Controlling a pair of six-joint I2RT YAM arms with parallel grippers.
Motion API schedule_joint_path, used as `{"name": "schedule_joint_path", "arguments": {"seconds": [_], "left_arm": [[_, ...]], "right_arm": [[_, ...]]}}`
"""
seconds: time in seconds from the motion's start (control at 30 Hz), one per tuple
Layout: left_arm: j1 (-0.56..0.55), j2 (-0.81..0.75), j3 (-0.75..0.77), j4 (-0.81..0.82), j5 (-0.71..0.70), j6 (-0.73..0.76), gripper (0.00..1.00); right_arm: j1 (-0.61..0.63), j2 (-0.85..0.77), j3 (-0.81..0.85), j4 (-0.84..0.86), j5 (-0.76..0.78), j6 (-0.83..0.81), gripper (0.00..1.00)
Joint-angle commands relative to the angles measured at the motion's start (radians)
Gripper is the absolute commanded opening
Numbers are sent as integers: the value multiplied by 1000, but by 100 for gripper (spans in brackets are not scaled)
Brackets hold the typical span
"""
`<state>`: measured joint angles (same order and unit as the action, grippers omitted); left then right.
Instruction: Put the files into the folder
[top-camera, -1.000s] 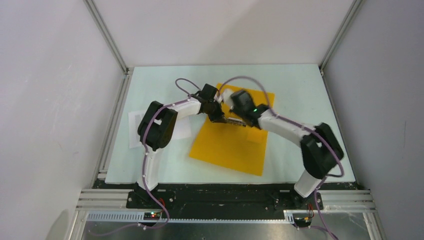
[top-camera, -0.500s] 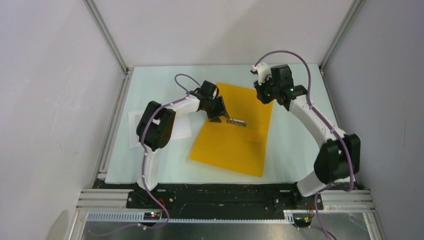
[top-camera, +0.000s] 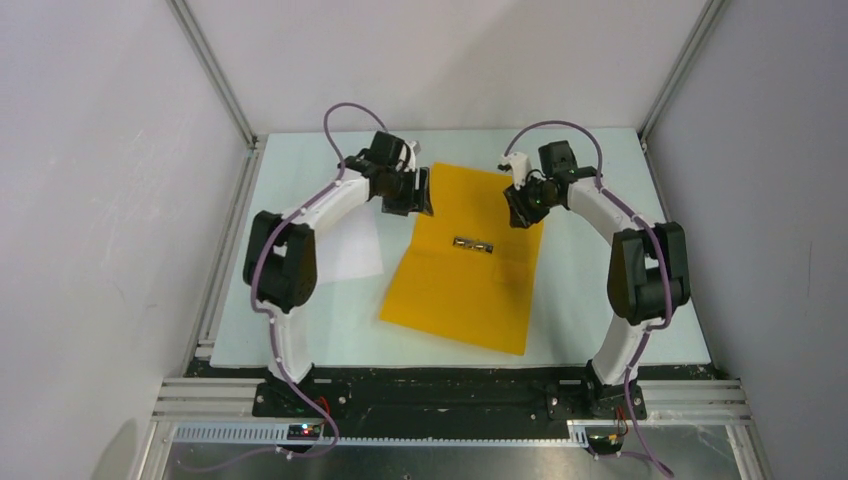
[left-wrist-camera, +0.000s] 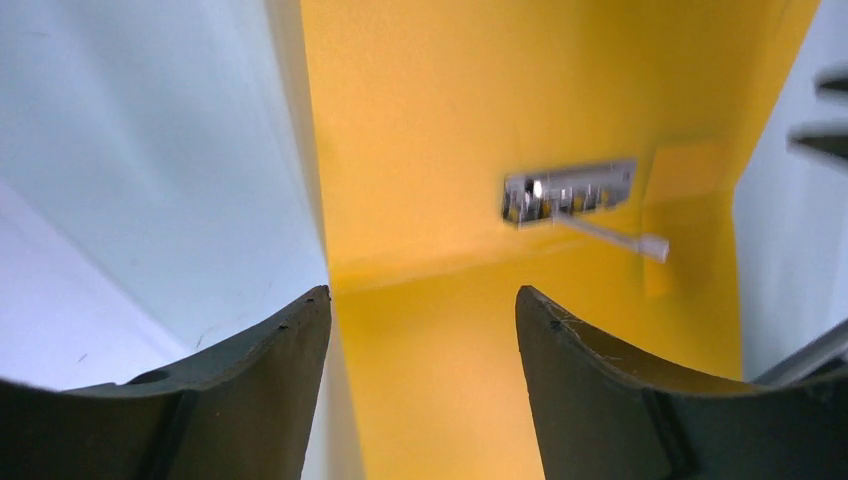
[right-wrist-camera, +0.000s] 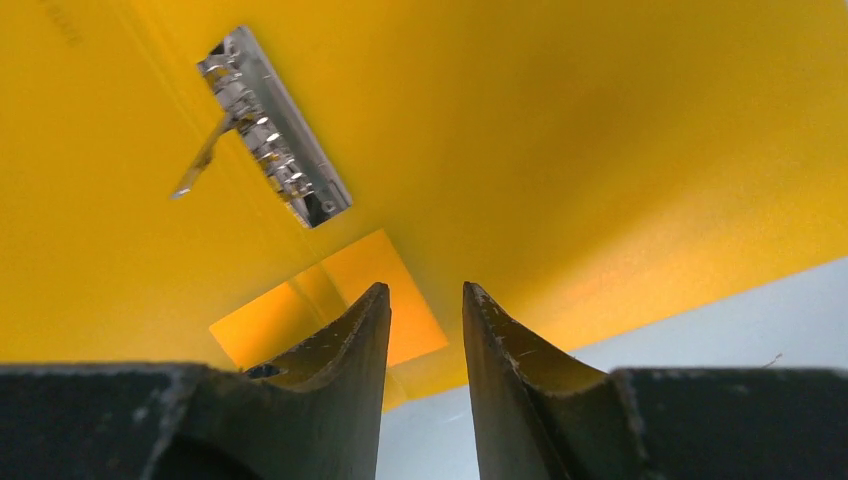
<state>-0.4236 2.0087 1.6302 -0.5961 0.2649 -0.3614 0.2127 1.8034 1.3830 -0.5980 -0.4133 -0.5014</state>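
1. L gripper (top-camera: 412, 196): jaws spread wide w/ nothing between them. We see it released, off the folder (top-camera: 462, 300).
2. In the L wrist view the gripper (left-wrist-camera: 421, 292) straddles the folder's (left-wrist-camera: 450, 100) left edge. One finger (left-wrist-camera: 270, 380) is over the pale table (left-wrist-camera: 150, 150), the other over the orange sheet.
3. Ahead of the L fingers and off toward the R arm sits the metal clip (left-wrist-camera: 570, 190). Its thin wire lever (left-wrist-camera: 612, 236) sticks out on the side nearer the fingers.
4. R gripper (top-camera: 522, 205): jaws parted by a narrower gap, also w/ nothing in it, so it grips nothing.
5. In the R wrist view the gripper (right-wrist-camera: 425, 290) hangs over the folder (right-wrist-camera: 600, 120) near its edge. Bare table (right-wrist-camera: 720, 330) shows just past one finger (right-wrist-camera: 520, 380).
6. The clip (right-wrist-camera: 275, 125) is ahead of the R fingers, up and to the side. A darker orange rectangle (right-wrist-camera: 330, 300) lies just beside the fingertips.
7. The folder lies opened out below and between both grippers, w/ the clip (top-camera: 474, 244) by the fold line. We can't tell if the far half lies fully flat.
8. The files (top-camera: 350, 255) are white sheets on the table (top-camera: 600, 300), back from the L gripper beside that arm's forearm. They're near the folder's left edge but outside it; the print is too small to read.
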Motion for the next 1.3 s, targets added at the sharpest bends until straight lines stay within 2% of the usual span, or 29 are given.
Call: {"name": "schedule_joint_path", "arguments": {"seconds": [0.0, 0.13, 0.2, 0.37, 0.47, 0.6, 0.77, 0.9, 1.0, 1.17, 1.23, 1.27], "left_arm": [[-6, -206, -81, -98, 2, 266, 72], [13, -358, -276, -127, 36, 348, 78], [47, -424, -399, -133, 61, 327, 82], [159, -512, -553, -150, 196, 259, 95], [188, -475, -597, -149, 315, 256, 96], [197, -328, -576, -149, 442, 302, 95], [180, -207, -569, -142, 559, 357, 88], [128, -146, -552, -136, 650, 385, 79], [90, -106, -522, -137, 714, 386, 63], [93, -68, -439, -135, 727, 369, 21], [108, -63, -403, -142, 724, 348, 8], [121, -56, -386, -149, 719, 345, 4]], "right_arm": [[-67, 63, 69, 122, 3, -7, 38], [-101, 180, 248, 73, 30, 35, 38], [-111, 221, 331, 59, 35, 71, 38], [-116, 250, 401, 70, 22, 81, 40], [-123, 302, 499, 25, 0, 84, 41], [-136, 401, 636, -74, -21, 144, 41], [-116, 412, 638, -105, -5, 124, 41], [-117, 424, 626, -133, -4, 125, 41], [-122, 423, 593, -130, 15, 140, 41], [-124, 368, 501, -145, 7, 137, 40], [-131, 325, 474, -167, -23, 127, 40], [-132, 288, 468, -187, -45, 113, 41]]}}
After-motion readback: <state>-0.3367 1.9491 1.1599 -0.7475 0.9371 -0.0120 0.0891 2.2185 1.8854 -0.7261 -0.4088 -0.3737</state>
